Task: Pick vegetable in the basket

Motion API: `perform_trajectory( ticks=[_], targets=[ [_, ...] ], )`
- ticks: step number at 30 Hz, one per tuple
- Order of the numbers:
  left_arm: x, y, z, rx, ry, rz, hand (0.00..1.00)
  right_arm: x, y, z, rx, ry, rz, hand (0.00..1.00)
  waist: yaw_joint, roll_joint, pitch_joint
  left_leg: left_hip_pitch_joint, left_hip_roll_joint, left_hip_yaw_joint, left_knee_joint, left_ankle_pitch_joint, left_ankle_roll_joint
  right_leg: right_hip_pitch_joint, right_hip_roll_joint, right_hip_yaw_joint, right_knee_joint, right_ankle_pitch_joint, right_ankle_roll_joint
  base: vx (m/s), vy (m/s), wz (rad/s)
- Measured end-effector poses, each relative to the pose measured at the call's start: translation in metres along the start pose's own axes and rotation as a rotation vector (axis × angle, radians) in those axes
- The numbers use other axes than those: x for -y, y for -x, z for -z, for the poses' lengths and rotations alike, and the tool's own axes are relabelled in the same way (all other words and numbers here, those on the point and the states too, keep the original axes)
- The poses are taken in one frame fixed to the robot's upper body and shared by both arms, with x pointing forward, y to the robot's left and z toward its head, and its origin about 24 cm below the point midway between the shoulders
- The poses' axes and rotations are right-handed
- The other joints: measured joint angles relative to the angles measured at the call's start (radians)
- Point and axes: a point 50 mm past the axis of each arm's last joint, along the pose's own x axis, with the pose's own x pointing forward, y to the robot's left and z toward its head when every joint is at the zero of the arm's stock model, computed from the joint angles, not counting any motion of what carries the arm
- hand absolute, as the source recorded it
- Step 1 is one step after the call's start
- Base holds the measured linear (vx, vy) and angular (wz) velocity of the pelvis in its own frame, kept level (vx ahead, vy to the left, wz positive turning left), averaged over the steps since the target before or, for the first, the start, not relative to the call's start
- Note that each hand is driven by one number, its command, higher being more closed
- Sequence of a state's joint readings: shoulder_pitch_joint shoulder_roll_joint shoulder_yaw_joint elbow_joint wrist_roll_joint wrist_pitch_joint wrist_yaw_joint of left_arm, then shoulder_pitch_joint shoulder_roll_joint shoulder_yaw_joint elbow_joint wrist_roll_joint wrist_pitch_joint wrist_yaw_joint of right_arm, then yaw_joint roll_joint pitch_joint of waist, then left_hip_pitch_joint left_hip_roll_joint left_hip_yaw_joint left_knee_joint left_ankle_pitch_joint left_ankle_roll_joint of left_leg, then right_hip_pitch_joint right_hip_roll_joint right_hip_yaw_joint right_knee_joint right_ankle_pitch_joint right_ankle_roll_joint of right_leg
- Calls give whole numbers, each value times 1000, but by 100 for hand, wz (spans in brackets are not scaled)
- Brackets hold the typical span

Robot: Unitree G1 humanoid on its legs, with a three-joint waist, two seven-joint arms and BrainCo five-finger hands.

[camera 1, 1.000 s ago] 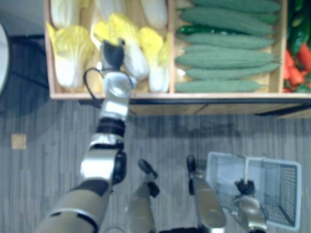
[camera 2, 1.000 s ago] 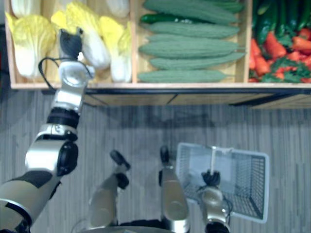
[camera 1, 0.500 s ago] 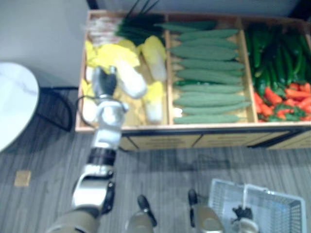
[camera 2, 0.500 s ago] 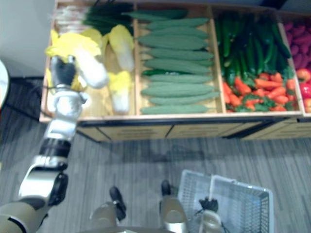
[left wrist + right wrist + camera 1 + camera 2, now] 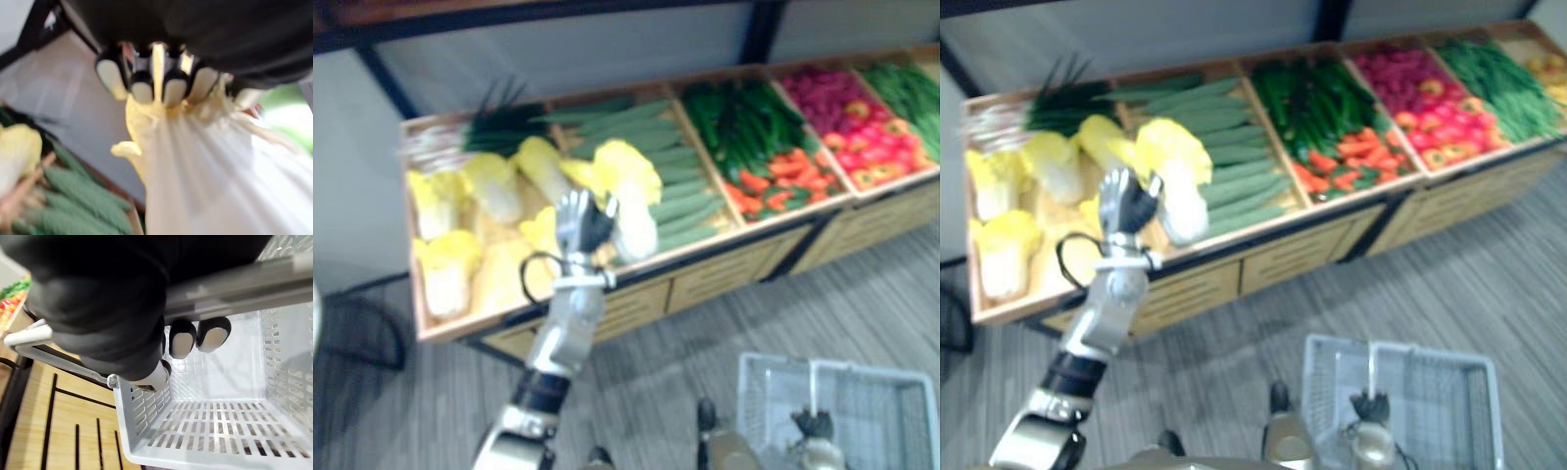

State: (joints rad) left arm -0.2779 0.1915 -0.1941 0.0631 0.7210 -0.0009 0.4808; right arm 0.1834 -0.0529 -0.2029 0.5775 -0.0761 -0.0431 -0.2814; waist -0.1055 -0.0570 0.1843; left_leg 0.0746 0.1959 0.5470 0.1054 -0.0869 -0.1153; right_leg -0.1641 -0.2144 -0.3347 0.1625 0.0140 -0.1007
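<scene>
My left hand [image 5: 578, 223] is shut on a napa cabbage [image 5: 628, 192], yellow-leaved with a white stalk, and holds it lifted over the front of the wooden produce stand [image 5: 636, 284]. In the left wrist view the fingers [image 5: 142, 88] curl round the pale stalk [image 5: 205, 166]. Low at the right, my right hand [image 5: 1371, 431] is shut on the handle [image 5: 234, 284] of a light grey plastic basket [image 5: 1430, 387], which hangs above the floor with nothing inside it.
The stand's bins hold several more napa cabbages [image 5: 440, 264], green onions [image 5: 499, 132], ridged green gourds [image 5: 680, 191], cucumbers and carrots [image 5: 754, 147], and red peppers [image 5: 862, 137]. Grey plank floor [image 5: 685, 352] lies between the stand and the basket.
The camera has tilted up, so more of the stand shows. My left hand has lifted the cabbage out of its bin and carried it right, toward the stand's front edge. The right hand still holds the basket.
</scene>
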Motion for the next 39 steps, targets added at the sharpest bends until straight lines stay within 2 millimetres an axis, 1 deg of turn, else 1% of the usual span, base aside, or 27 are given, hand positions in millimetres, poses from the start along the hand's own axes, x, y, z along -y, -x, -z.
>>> perform_trajectory(
  ticks=[2, 3, 4, 5, 6, 7, 8, 9, 11, 13, 14, 15, 16, 17, 18, 20, 23, 26, 28, 29, 31, 32, 33, 34, 35, 37, 39],
  targets=[
    [10, 21, 3, -34, 30, 71, 100, -5, -1, -18, 76, -4, -16, 100, 0, -2, -11, 20, 11, 37, 37, -34, -2, -4, 23, 13, -9, 35, -20, -71, 22, -127],
    [14, 29, 2, -34, 52, 105, 100, -11, -4, -37, 141, -11, -26, 100, 9, 0, -15, 24, 5, 57, 35, -54, -16, -3, 44, -22, -71, -4, -84, -75, 38, -164],
    [16, 33, 2, -40, 64, 118, 100, -13, -7, -49, 179, -15, -23, 100, 23, 40, -28, 32, 2, 87, 10, -70, 4, -2, 42, -120, -67, -34, -124, -102, 98, -248],
    [18, 41, 5, -54, 74, 136, 100, -24, -9, -71, 248, -13, -45, 100, 60, 46, -31, 66, 3, 178, -35, -63, 30, -31, -16, -294, 29, -80, -115, -85, 94, -224],
    [18, 45, 8, -70, 72, 147, 100, -32, -9, -79, 275, -12, -66, 100, 62, 40, -33, 78, 4, 222, -30, -65, 27, -33, -61, -349, 96, -77, -108, -54, 31, -231],
    [24, 53, 15, -107, 65, 187, 100, -41, -4, -87, 311, 1, -97, 100, 62, 25, -42, 112, -3, 288, -24, -67, 14, -4, -116, -424, 167, -82, -62, 47, -42, -165],
    [27, 61, 18, -128, 64, 218, 100, -49, -2, -91, 335, 24, -123, 100, 78, 14, -48, 132, -5, 344, -11, -66, -2, 18, -124, -468, 156, -56, 43, 126, -93, -197],
    [30, 67, 23, -153, 58, 242, 100, -58, 1, -99, 365, 36, -155, 100, 89, 22, -45, 140, 14, 392, 9, -65, -7, 10, -82, -430, 116, -19, 81, 130, -139, -160],
    [44, 78, 24, -173, 67, 326, 100, -63, 8, -104, 412, 70, -180, 100, 55, 44, -49, 144, 72, 419, 79, -65, -8, 11, 2, -382, 42, -8, 77, 173, -184, -114],
    [52, 88, 23, -190, 83, 377, 100, -73, 14, -107, 442, 96, -233, 100, 66, 45, -48, 134, 186, 426, 294, -63, -5, 27, 68, -309, -5, -8, 63, 137, -157, -129],
    [57, 95, 20, -200, 105, 398, 100, -80, 19, -110, 468, 115, -271, 100, 82, 67, -43, 107, 284, 365, 477, -46, 50, 60, 130, -261, -46, -6, 48, 87, -168, -151],
    [60, 101, 16, -204, 131, 411, 100, -86, 22, -109, 476, 149, -305, 100, 85, 88, -41, 41, 339, 223, 644, -61, 140, 80, 181, -209, -71, -21, 28, 78, -144, -149],
    [62, 104, 13, -207, 155, 414, 100, -89, 24, -109, 484, 160, -321, 100, 89, 98, -38, -4, 327, 121, 694, -86, 127, 84, 195, -184, -75, -26, 23, 89, -48, -139],
    [66, 110, 9, -225, 201, 423, 100, -96, 31, -113, 512, 168, -353, 100, 94, 104, -34, -98, 240, -75, 735, -133, 67, 86, 209, -130, -75, -30, 17, 128, 35, -154],
    [68, 116, 7, -237, 214, 439, 100, -105, 39, -117, 544, 176, -398, 100, 112, 99, -29, -154, 157, -177, 716, -175, 49, 92, 215, -73, -79, -31, 16, 151, 47, -156],
    [71, 124, 6, -244, 219, 459, 100, -113, 47, -119, 571, 186, -452, 100, 125, 96, -21, -202, 64, -231, 600, -200, 50, 122, 217, -20, -98, -30, 16, 201, 71, -131],
    [73, 125, 1, -235, 228, 464, 100, -115, 56, -130, 627, 164, -471, 100, 139, 97, -16, -272, -39, -260, 291, -174, 48, 140, 216, 42, -124, -25, 27, 136, 94, -82],
    [77, 130, 2, -253, 225, 477, 100, -117, 65, -140, 674, 138, -497, 100, 163, 99, -21, -251, -49, -255, 190, -81, 87, 174, 247, 118, -148, -13, 68, 204, 116, -73],
    [86, 135, 0, -248, 219, 529, 100, -117, 71, -147, 707, 110, -508, 100, 155, 67, -21, -208, -90, -249, 135, -66, 106, 139, 206, 126, -55, -81, 90, 251, 171, -24],
    [89, 138, -2, -237, 215, 557, 100, -117, 73, -150, 716, 99, -508, 100, 148, 34, -20, -158, -128, -235, 75, -66, 106, 101, 157, 124, 62, -151, 125, 209, 102, 4],
    [91, 141, -4, -222, 210, 582, 100, -116, 74, -153, 726, 86, -507, 100, 138, 3, -17, -90, -161, -192, 15, -30, 116, 13, 77, 113, 320, -211, 159, 294, 94, 8],
    [91, 142, -3, -223, 201, 594, 0, -118, 75, -152, 722, 83, -514, 100, 137, -4, -13, -46, -172, -174, -1, -13, 142, -28, 29, 79, 474, -211, 162, 302, 62, 4],
    [91, 143, -2, -226, 192, 597, 0, -119, 75, -152, 718, 75, -520, 100, 135, -7, -12, -27, -174, -174, -1, -18, 148, -38, 6, 55, 526, -206, 158, 396, 11, 5],
    [89, 141, 3, -229, 168, 598, 0, -122, 78, -152, 707, 45, -539, 100, 133, -11, -12, 10, -173, -178, -4, -29, 155, -52, -32, 9, 604, -237, 117, 344, -25, 7],
    [88, 139, 5, -226, 161, 596, 0, -123, 79, -153, 708, 39, -544, 100, 134, -11, -12, 16, -168, -180, -7, -29, 154, -61, -39, 3, 612, -245, 107, 392, -71, 16],
    [88, 133, 9, -224, 141, 589, 0, -124, 81, -157, 718, 4, -570, 100, 130, -8, -10, 17, -144, -203, -13, -33, 149, -86, -43, -8, 570, -250, 100, 253, -113, 19],
    [94, 128, 18, -247, 95, 607, 0, -130, 89, -158, 732, -13, -640, 100, 124, -2, -7, 25, -98, -223, -17, -53, 111, -101, 0, 33, 372, -230, 125, 264, -216, 10]
  ],
)
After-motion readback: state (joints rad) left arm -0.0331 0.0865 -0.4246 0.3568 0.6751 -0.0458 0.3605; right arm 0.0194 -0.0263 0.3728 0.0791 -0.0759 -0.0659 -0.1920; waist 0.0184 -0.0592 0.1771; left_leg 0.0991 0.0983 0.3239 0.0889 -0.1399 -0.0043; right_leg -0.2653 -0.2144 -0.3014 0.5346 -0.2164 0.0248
